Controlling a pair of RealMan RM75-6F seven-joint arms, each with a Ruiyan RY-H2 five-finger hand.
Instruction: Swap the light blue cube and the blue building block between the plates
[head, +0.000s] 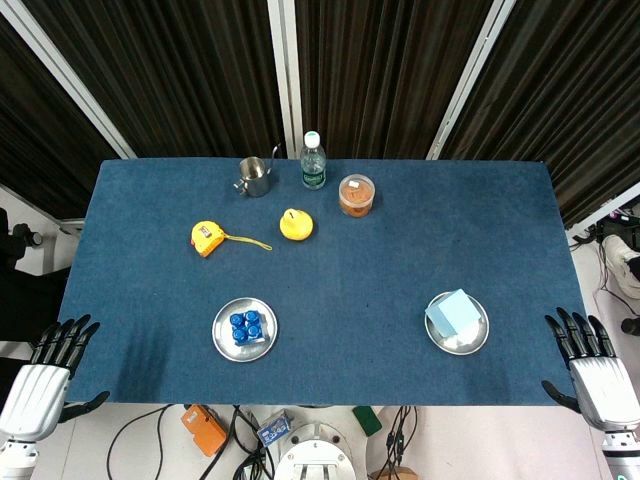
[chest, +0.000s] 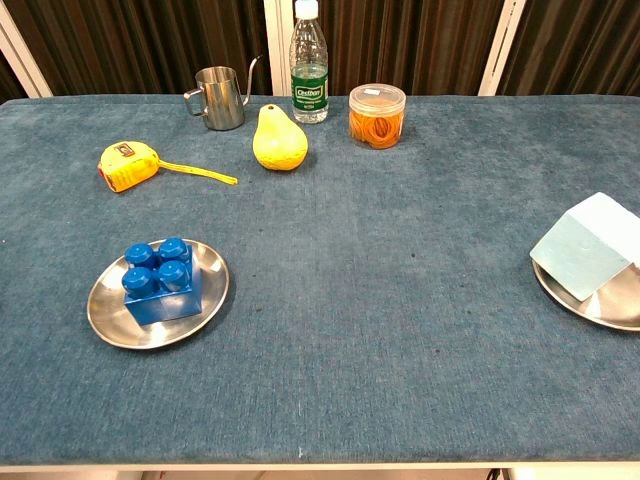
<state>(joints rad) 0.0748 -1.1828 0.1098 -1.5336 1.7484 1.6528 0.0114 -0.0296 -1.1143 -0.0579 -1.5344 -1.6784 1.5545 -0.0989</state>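
Note:
A blue building block (head: 246, 326) (chest: 160, 280) sits on the left metal plate (head: 222, 338) (chest: 108, 322). A light blue cube (head: 455, 315) (chest: 590, 246) rests tilted on the right metal plate (head: 478, 342) (chest: 605, 305). My left hand (head: 45, 370) hangs off the table's front left corner, fingers spread, holding nothing. My right hand (head: 590, 362) is off the front right corner, fingers spread and empty. Both hands are far from the plates. The chest view shows neither hand.
At the back of the blue table stand a steel pitcher (head: 255, 177), a water bottle (head: 313, 161) and an orange-filled jar (head: 355, 195). A yellow tape measure (head: 208, 238) and a yellow pear (head: 295, 224) lie nearer the middle.

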